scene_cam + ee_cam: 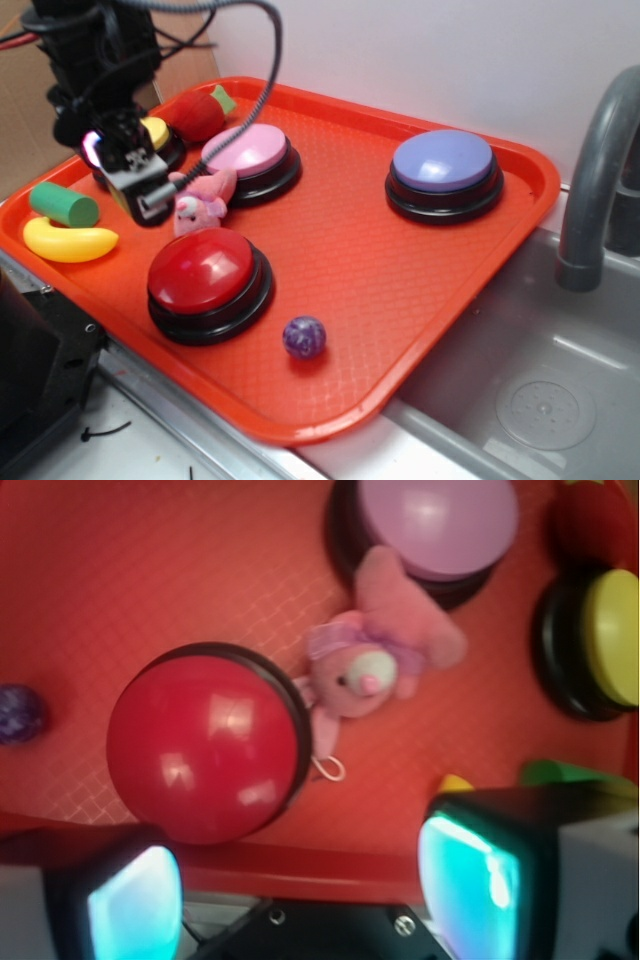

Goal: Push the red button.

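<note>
Near the front edge of the orange tray, the red button is found on its black base, with the pink plush toy touching its far side and a small purple ball lying near it. The gripper is held above the tray's left part, jaws apart and empty, as shown by the wrist view. For a clean press, the gripper should be centred over the dome and lowered straight, so that the plush is not caught and the pink button beyond it is not touched.
</note>
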